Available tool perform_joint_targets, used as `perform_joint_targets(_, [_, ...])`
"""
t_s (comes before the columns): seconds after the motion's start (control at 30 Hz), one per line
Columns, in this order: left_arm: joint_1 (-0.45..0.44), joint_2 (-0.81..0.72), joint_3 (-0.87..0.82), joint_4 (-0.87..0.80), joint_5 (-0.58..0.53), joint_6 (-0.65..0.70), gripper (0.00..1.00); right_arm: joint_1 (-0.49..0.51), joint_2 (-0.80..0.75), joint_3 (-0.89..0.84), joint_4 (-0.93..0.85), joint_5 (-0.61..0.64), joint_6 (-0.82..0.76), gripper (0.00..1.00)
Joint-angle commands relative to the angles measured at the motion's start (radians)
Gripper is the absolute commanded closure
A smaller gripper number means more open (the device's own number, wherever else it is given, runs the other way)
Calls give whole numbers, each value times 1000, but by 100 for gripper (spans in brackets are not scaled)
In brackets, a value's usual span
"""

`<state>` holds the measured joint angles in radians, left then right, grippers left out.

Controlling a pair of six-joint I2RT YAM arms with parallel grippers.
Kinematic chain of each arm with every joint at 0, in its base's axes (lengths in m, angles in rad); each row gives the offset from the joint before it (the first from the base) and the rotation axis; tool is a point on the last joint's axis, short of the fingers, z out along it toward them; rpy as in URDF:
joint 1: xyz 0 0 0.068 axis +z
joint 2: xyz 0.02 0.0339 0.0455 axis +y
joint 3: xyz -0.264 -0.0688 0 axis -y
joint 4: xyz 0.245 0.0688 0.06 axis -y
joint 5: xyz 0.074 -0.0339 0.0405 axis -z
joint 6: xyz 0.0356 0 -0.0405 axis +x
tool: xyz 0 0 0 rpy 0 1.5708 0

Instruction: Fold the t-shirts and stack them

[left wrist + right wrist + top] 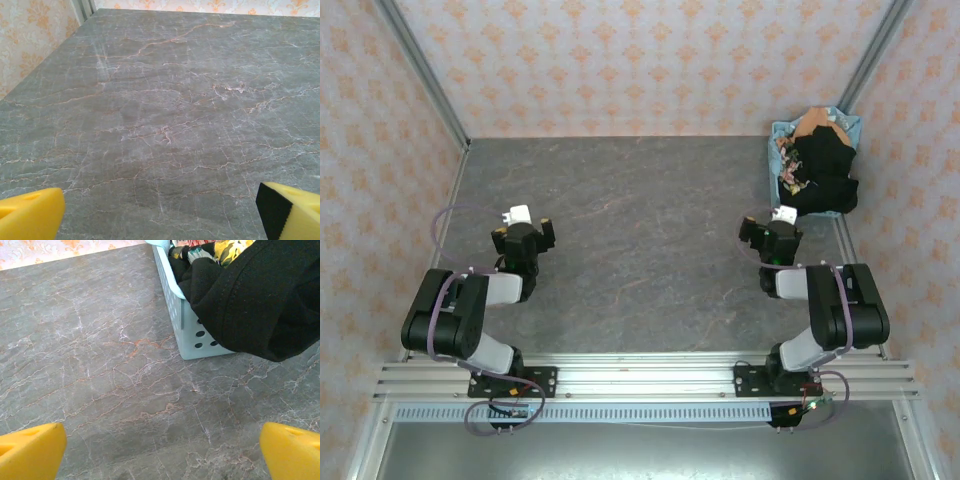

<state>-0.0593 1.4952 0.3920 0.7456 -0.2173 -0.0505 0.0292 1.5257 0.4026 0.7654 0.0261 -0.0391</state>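
1. Shirts sit bunched in the light blue basket (775, 150) at two o'clock on the table (640, 230). The black t-shirt (828, 175) spills over its near wall, and the orange-brown t-shirt (813, 122) peeks out behind.
2. At nine o'clock the left gripper (525, 228) hovers, jaws wide and empty.
3. Just short of the basket the right gripper (772, 232) hovers, jaws wide and empty.
4. Step in hand, I judge: fetching the first shirt; nothing is folded yet.
5. The next move calls for the right gripper to reach toward one o'clock and pinch the hanging black cloth.
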Motion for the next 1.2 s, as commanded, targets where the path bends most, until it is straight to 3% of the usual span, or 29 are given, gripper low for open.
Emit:
perform_joint_targets(0.0, [-4, -1, 16, 28, -23, 23, 0, -6, -5, 15, 13, 8, -5, 1])
perform_joint_targets(0.57, [-4, -8, 15, 34, -21, 26, 0, -5, -13, 9, 30, 22, 0, 1])
perform_joint_targets(0.6, [-8, -48, 36, -32, -23, 30, 0, 7, -51, 25, -12, 75, -4, 1])
perform_joint_targets(0.67, [-43, -155, 140, -284, -117, 34, 0, 48, -200, 168, -358, 185, 9, 1])
perform_joint_targets(0.77, [-114, -297, 210, -260, -201, 50, 0, 63, -324, 453, -653, 180, 180, 1])
perform_joint_targets(0.8, [-125, -315, 282, -296, -237, 0, 0, 50, -325, 583, -789, 125, 241, 1])
perform_joint_targets(0.83, [-125, -318, 410, -482, -299, -174, 0, 46, -311, 708, -938, 136, 324, 1])
perform_joint_targets(0.87, [-115, -308, 568, -766, -319, -354, 0, 35, -284, 782, -971, 150, 386, 0])
perform_joint_targets(0.9, [-100, -272, 768, -1098, -311, -517, 0, -4, -243, 852, -990, 60, 405, 1])
perform_joint_targets(0.93, [-84, -212, 903, -1239, -302, -599, 0, -32, -188, 939, -1043, 17, 426, 1])
perform_joint_targets(1.0, [-32, -106, 1070, -1297, -9, -606, 1, -53, -60, 1137, -1224, 105, 446, 1])
perform_joint_targets(1.03, [-41, -71, 1126, -1293, 81, -608, 2, -74, 11, 1230, -1300, 124, 456, 0])
perform_joint_targets(1.17, [-136, -17, 1229, -1234, 295, -580, 3, -177, 207, 1406, -1386, 70, 518, 1])
